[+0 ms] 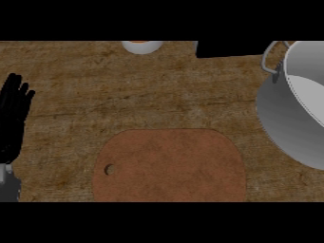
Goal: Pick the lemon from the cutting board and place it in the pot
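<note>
The reddish-brown rounded wooden cutting board [170, 166], with a small hole near its left edge, lies flat at the lower middle of the brown wooden tabletop [122, 90], and its whole visible surface is bare: no lemon shows on it or anywhere else on the tabletop. The large grey metal pot [290, 128] stands at the right, just beside the board's upper right corner and partly cut off by the view's edge. Its looped handle [270, 64] points toward the far side, and what shows of its pale inside holds nothing yellow, though the near wall hides part of the bottom. The black left hand [6, 126] rests at the left edge, well apart from the board, with its fingers straight, released and grasping nothing. The right hand is out of view, so whether it carries the fruit cannot be told. Judging by the bare board, the pick seems to be over; the step in hand is either the carry toward the pot or the end of the placing. The next move calls first for finding the lemon. If it is being held off to the right, it should be brought over the pot's open rim and let go inside. A small white cup [142, 46] and a dark block [227, 48] sit at the far edge, clear of that path.
</note>
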Action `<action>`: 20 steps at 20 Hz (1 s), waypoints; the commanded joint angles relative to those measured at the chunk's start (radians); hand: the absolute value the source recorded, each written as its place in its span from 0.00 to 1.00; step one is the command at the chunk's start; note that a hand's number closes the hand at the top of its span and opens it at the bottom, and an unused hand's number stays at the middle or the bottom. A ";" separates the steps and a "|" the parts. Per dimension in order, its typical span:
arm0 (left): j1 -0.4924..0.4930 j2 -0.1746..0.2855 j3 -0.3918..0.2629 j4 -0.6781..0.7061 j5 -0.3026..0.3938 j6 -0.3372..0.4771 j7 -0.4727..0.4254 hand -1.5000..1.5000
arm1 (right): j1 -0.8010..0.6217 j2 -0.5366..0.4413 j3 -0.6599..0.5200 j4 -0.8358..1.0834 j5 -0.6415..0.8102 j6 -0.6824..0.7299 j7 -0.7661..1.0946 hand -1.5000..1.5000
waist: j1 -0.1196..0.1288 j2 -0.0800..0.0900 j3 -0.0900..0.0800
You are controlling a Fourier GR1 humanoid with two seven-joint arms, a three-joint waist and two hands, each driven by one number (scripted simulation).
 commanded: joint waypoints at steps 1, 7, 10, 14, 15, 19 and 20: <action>0.004 0.001 0.001 0.015 0.000 -0.011 -0.022 0.50 | 0.076 -0.010 -0.104 -0.169 -0.241 -0.047 0.025 1.00 | 0.009 0.010 -0.002; -0.022 0.003 -0.003 0.009 0.008 -0.013 0.009 0.50 | 0.077 -0.022 -0.256 -0.131 -0.401 -0.075 0.007 1.00 | 0.030 0.011 -0.001; -0.045 -0.004 -0.020 0.015 -0.004 -0.010 0.011 0.50 | 0.044 -0.022 -0.328 -0.067 -0.555 -0.043 -0.028 1.00 | 0.045 0.014 0.000; -0.058 0.020 -0.001 0.016 0.018 -0.034 0.025 0.50 | 0.016 -0.064 -0.537 0.035 -0.798 0.056 -0.074 1.00 | 0.049 0.011 0.000; -0.080 0.015 -0.017 0.025 0.006 -0.032 0.024 0.50 | -0.045 -0.072 -0.583 0.072 -0.876 0.095 -0.045 1.00 | 0.067 0.018 0.000; -0.039 -0.048 -0.074 0.026 -0.018 -0.024 -0.027 0.50 | -0.178 -0.097 -0.732 0.286 -1.109 0.256 -0.101 1.00 | 0.093 0.018 -0.001; -0.092 -0.019 -0.048 0.039 -0.027 -0.007 0.009 0.50 | -0.164 -0.074 -0.736 0.335 -1.164 0.311 -0.162 1.00 | 0.076 0.016 0.001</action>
